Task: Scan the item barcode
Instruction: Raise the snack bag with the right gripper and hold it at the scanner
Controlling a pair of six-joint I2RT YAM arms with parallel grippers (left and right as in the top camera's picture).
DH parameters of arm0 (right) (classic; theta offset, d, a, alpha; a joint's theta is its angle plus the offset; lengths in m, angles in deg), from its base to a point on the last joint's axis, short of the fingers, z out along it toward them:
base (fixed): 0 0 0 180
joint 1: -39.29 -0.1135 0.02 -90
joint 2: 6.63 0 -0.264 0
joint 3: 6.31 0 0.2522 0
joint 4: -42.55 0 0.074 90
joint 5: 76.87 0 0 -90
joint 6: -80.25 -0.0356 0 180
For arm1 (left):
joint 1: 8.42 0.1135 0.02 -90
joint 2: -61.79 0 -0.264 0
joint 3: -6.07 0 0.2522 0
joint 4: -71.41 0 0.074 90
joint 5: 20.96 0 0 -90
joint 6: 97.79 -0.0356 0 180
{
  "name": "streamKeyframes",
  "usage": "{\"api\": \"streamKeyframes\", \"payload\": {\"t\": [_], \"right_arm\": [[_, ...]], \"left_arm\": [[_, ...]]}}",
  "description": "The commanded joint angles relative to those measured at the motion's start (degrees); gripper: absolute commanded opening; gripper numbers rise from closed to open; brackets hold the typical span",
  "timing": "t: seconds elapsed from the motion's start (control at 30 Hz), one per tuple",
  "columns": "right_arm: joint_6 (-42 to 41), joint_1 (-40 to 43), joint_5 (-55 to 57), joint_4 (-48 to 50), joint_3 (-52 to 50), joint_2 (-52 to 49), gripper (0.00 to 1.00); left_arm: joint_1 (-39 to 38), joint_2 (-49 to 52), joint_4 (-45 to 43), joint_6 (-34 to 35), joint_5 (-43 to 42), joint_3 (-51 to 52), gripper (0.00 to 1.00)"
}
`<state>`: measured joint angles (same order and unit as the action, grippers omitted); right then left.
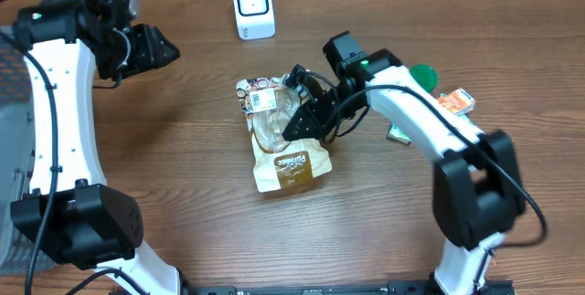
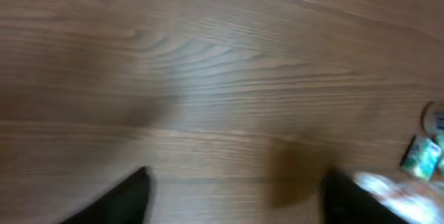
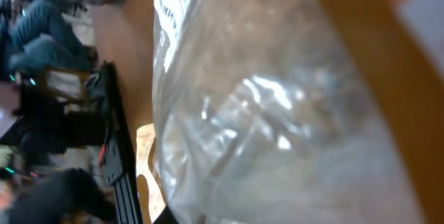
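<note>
Robot lab: right arm (image 1: 420,112), barcode scanner (image 1: 253,7), wooden table (image 1: 183,140)

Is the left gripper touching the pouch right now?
No, the left gripper hangs over bare table, well apart from the pouch that the right gripper pinches.

free: bare table (image 1: 183,121) left of bag (image 1: 291,163) | blocked: right side — right arm (image 1: 420,112), small packets (image 1: 454,101)

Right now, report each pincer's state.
Left pincer: open, holding nothing.
Right pincer: shut on the snack bag.
</note>
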<state>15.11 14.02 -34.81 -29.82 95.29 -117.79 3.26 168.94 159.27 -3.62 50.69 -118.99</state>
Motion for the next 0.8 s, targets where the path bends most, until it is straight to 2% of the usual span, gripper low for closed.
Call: {"api": "streamKeyframes", "payload": {"t": [0.0,0.1,0.43,0.57,0.67,0.77], "right_arm": [[6.95,-0.04,-0.22,-1.16,0.0,7.32,0.04],[6.93,-0.04,2.38,-2.8,0.0,11.02,0.04],[6.69,-0.04,2.8,-6.03,-0.02,12.7,0.04],[6.45,-0.09,2.62,-4.63,0.0,12.7,0.04],[0.55,-0.09,2.97,-0.96,0.59,12.7,0.04],[-7.93,-0.09,8.52,3.23,3.17,12.7,0.04]], "left_arm": [[1.4,0.52,0.48,-0.72,0.96,-0.07,0.84],[1.4,0.52,0.81,-0.76,0.98,-0.07,1.0],[1.38,0.52,1.07,-0.76,7.21,-0.07,1.0],[1.38,0.52,1.05,-0.76,7.19,-0.07,1.0],[1.29,0.52,1.01,-0.76,7.19,-0.07,1.0],[1.31,0.52,0.85,-0.76,7.19,-0.07,1.0]]}}
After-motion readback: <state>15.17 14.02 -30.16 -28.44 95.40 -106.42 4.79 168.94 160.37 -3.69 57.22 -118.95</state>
